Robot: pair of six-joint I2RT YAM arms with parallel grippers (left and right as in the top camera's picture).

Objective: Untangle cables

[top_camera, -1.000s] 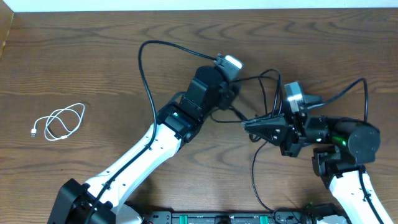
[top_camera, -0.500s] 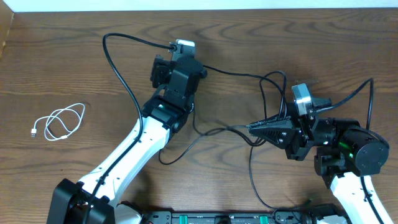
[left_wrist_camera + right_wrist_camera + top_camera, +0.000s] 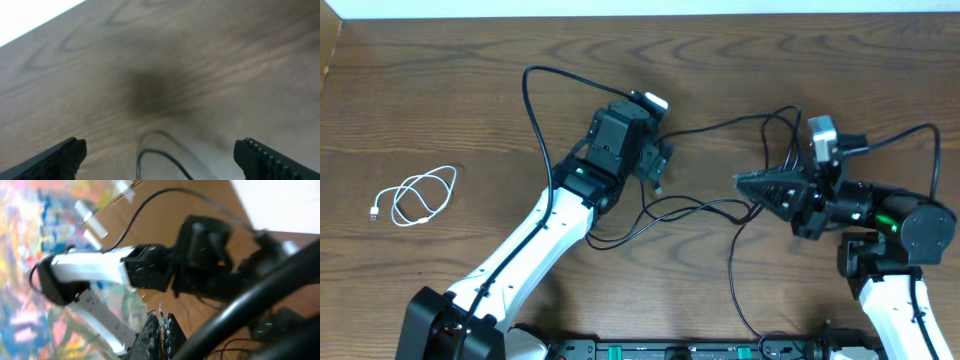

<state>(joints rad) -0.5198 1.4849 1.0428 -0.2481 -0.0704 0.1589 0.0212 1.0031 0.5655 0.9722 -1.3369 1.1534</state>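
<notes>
While your left hand (image 3: pixel 658 165) hangs over the middle of the bench (image 3: pixel 440 90), its jaws stand wide apart and nothing is between them. In the left wrist view you see one finger (image 3: pixel 65 156) in each lower corner. A bend of black cord (image 3: pixel 150 151) lies on the wood below, between them and touching neither.

Your right hand (image 3: pixel 740 182) is to the right of the left one, its tip pointing left toward it, with black cables running across the wood between the two. Its fingers are pressed together. The right wrist view is badly blurred, but you can make out the closed tips (image 3: pixel 160 327) and, beyond them, most of the left arm (image 3: pixel 90 267), cables, cardboard and a colourful backdrop. Whether a cord is pinched in that tip you cannot tell from any view.

The black cables (image 3: pixel 695 203) lie tangled between and around the two hands. One strand runs from just right of the left hand across to a few loops on the far side of the right hand. Another sags from beside the left arm, passes rightward just under the right hand's tip, then drops toward the near edge of the bench. The strands cross one another close to the right hand.

The white cable (image 3: pixel 420 195) lies by itself in a loose coil at the far left of the bench, well apart from both hands and from the black ones.
</notes>
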